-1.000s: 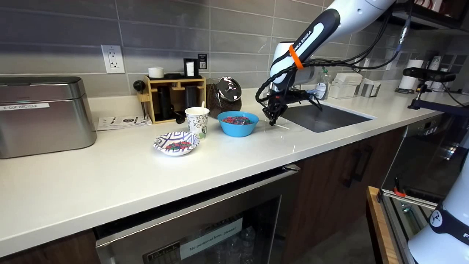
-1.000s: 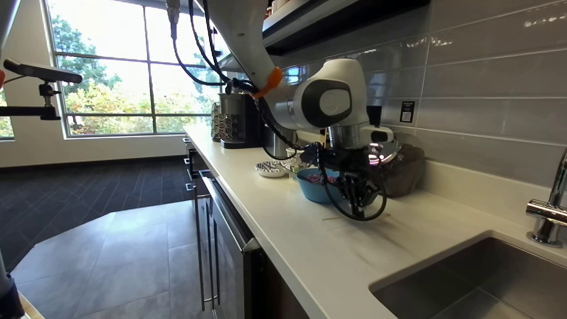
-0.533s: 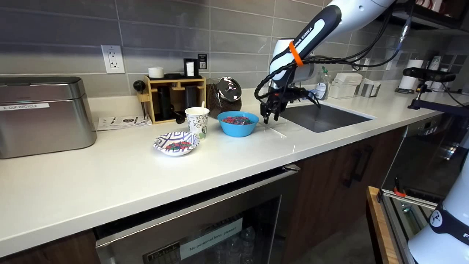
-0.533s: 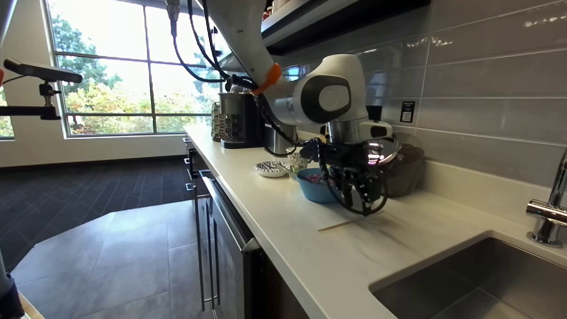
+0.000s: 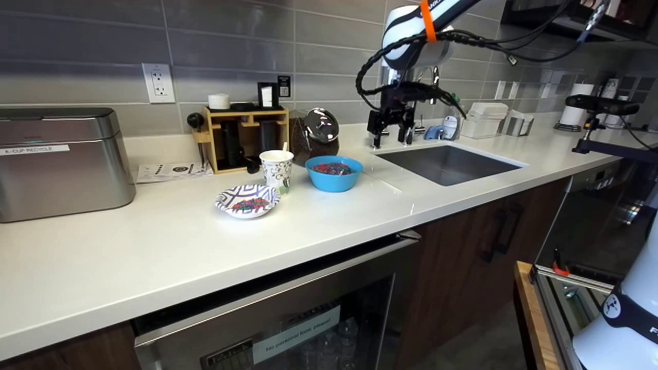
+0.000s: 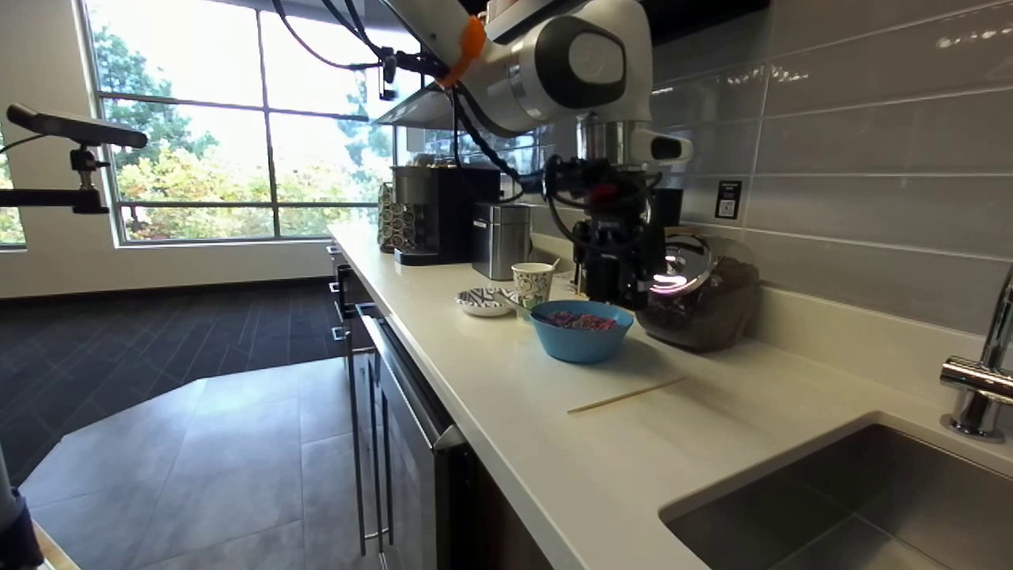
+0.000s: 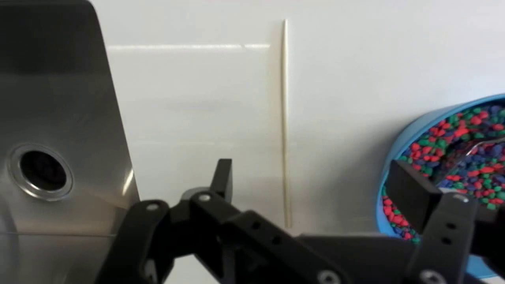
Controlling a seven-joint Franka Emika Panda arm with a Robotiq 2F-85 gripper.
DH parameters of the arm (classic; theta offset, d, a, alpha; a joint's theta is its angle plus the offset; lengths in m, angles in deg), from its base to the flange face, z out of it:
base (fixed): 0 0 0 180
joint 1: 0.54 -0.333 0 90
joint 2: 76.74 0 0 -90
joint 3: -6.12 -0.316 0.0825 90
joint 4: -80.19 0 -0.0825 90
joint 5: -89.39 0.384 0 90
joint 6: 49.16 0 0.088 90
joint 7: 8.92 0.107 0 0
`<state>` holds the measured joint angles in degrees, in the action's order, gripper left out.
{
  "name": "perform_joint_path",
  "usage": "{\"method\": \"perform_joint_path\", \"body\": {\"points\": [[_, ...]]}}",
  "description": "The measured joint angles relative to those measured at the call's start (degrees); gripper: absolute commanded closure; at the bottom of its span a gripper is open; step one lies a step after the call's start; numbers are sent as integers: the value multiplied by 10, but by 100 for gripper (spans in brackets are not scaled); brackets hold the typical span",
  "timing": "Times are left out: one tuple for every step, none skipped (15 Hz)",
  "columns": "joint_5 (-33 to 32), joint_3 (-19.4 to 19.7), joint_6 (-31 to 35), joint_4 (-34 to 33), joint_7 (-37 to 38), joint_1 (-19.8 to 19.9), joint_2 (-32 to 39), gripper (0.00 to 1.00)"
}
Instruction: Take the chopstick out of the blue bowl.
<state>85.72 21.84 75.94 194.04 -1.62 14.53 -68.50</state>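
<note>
Wrist view: glossy white counter [image 7: 335, 59] bears slim, pale chopstick [image 7: 285, 126], lying flat between blue bowl [image 7: 423, 122] and grey metal sink [image 7: 71, 102], touching neither. Large window [image 6: 237, 131] glows beyond; shiny grey wall tiles [image 6: 855, 134] rise behind counter. Black gripper [image 7: 311, 177] hangs above, jaws spread wide, grasping nothing. Pebbly red, green, blue bits [image 7: 459, 132] fill round, smooth-sided bowl.

The wrist view's right edge clips the blue bowl [image 7: 418, 127] and its shiny utensil [image 7: 459, 157], with spread jaws masking more; the top edge crops the robot arm [image 6: 589, 67] in both exterior views; a faucet [image 6: 978, 380] and sink [image 6: 870, 495] are cropped in an exterior view; a wall sign [image 6: 727, 199] is too small to read.
</note>
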Motion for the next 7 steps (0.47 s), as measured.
{"method": "perform_joint_path", "body": {"points": [[0,-1,-47,-13,11,-2,-12,0],[0,-2,-87,-26,21,-4,-22,0],[0,-3,-120,-38,33,-6,-31,0],[0,-4,-144,-48,45,-8,-37,0],[3,-5,-158,-56,53,-9,-41,0],[5,-7,-164,-60,58,-9,-43,0],[5,-7,-165,-61,60,-9,-44,0]]}}
